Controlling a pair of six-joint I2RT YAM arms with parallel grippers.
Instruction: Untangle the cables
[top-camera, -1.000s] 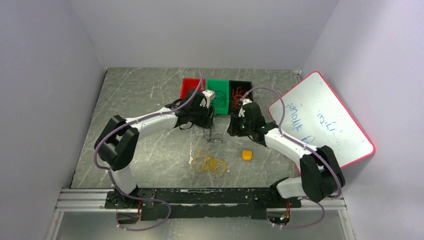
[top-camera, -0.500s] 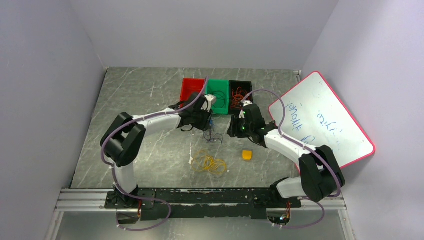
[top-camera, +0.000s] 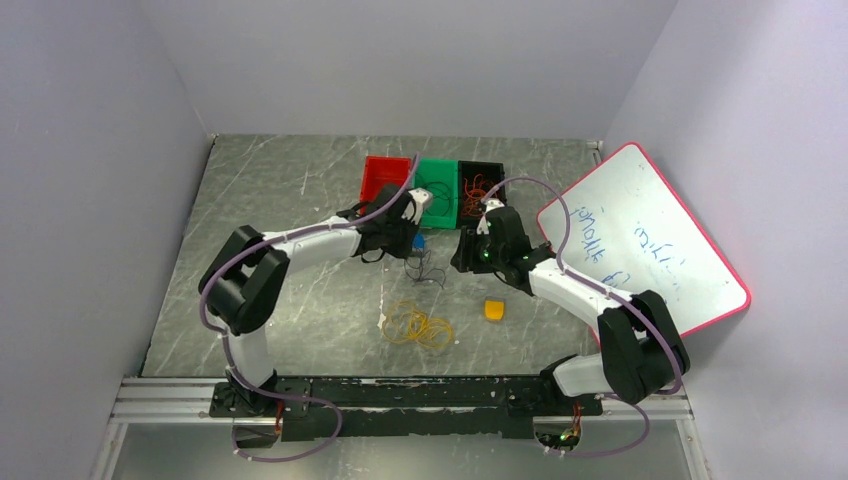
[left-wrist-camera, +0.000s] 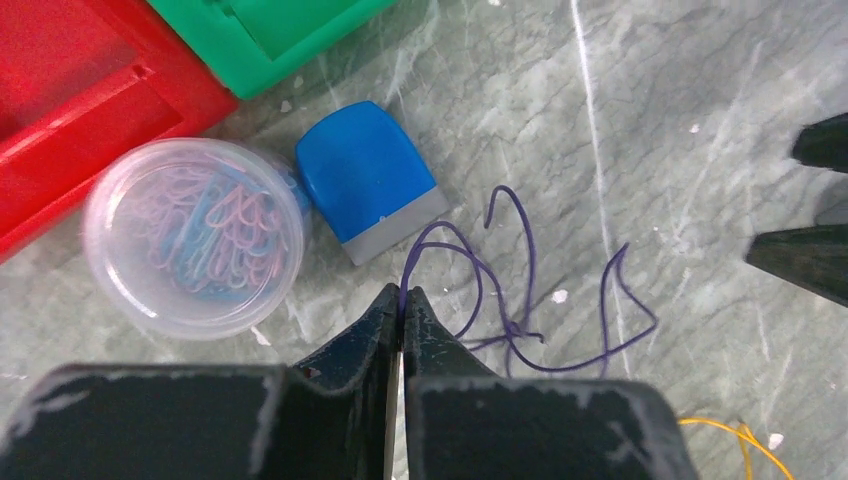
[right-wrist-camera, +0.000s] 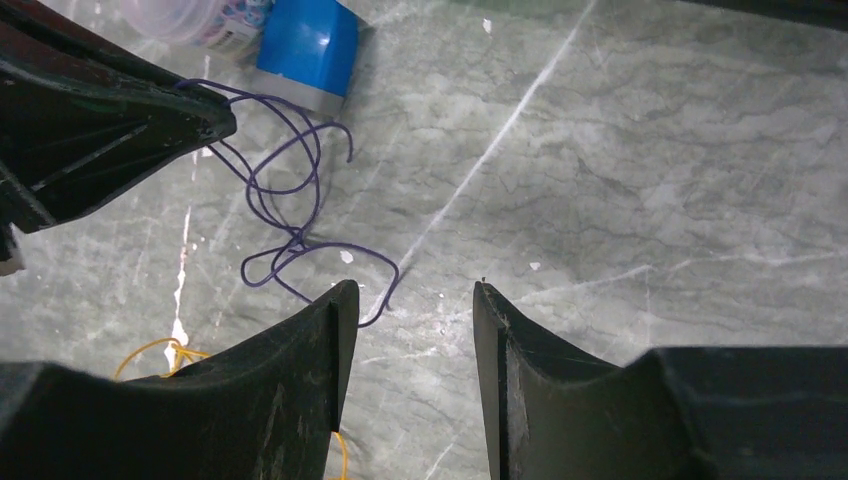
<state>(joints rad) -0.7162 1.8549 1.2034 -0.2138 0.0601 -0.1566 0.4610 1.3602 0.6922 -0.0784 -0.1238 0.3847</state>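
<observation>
Table (top-camera: 280, 200): we see grey marble beneath both arms.
Left gripper (left-wrist-camera: 401, 298): we find it clamped tight on the purple cable (left-wrist-camera: 515, 330).
Right gripper (right-wrist-camera: 412, 292): half parted, holding nothing.

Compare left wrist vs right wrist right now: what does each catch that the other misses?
Left wrist only: the red bin and green bin. Right wrist only: the open right gripper in full, nothing between its fingers; left wrist catches just their tips. Both: the purple cable pinched in the shut left gripper, the blue block, the clear tub, a bit of yellow cable.
</observation>
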